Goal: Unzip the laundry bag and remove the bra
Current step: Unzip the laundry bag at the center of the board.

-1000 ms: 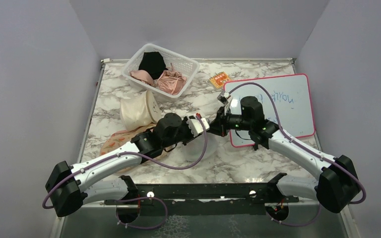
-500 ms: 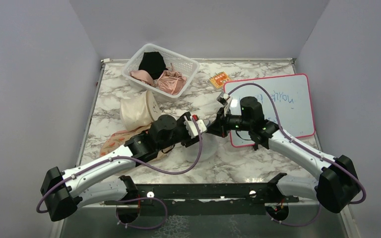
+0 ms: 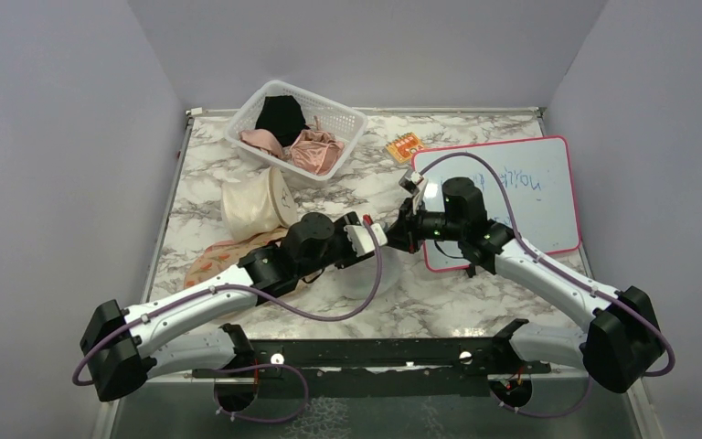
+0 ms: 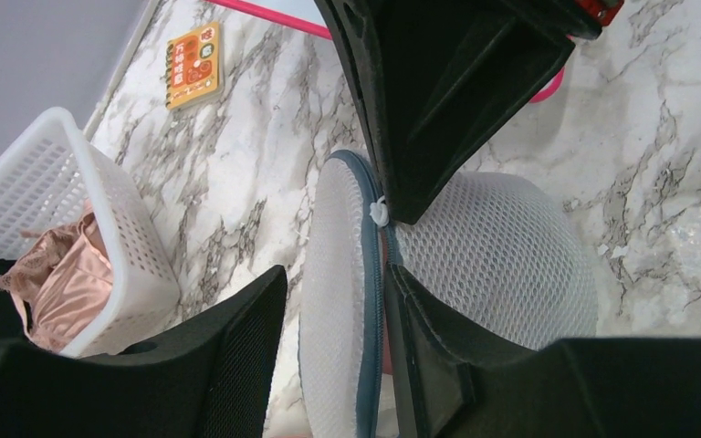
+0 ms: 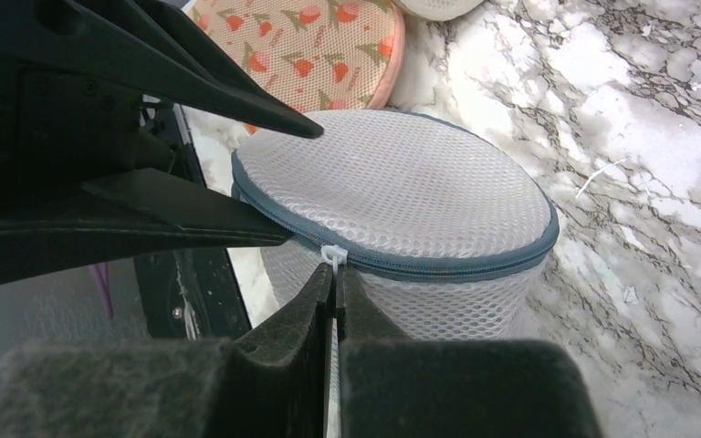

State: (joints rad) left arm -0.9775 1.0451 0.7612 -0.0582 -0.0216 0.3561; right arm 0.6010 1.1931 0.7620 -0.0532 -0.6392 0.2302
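The laundry bag [image 5: 402, 182], a round white mesh drum with a grey-blue zip [image 5: 475, 263] around its lid, stands on the marble table [image 3: 475, 293] near the middle. It is just off the near-left corner of the pink-framed whiteboard [image 3: 530, 197], and the peach floral pouch [image 5: 310, 46] lies beside it on the far side in the right wrist view. The zip is partly open, with a reddish gap beside the pull. The right gripper [image 5: 336, 278] is pinched tight on the small white zip pull [image 5: 332, 255] at the lid's edge, its 2 fingers pressed together. The left gripper [image 4: 333, 274] faces it with a moderate gap between its jaws, which straddle the bag's rim. 1 finger lies against the zip side and the other stands clear over the mesh lid, so nothing is clamped. In the top view both grippers meet above the bag and hide most of it. Further back are a cream cylindrical bag [image 3: 249, 206], a white basket [image 4: 119, 228] with pink and black garments, and an orange card [image 3: 405, 146].
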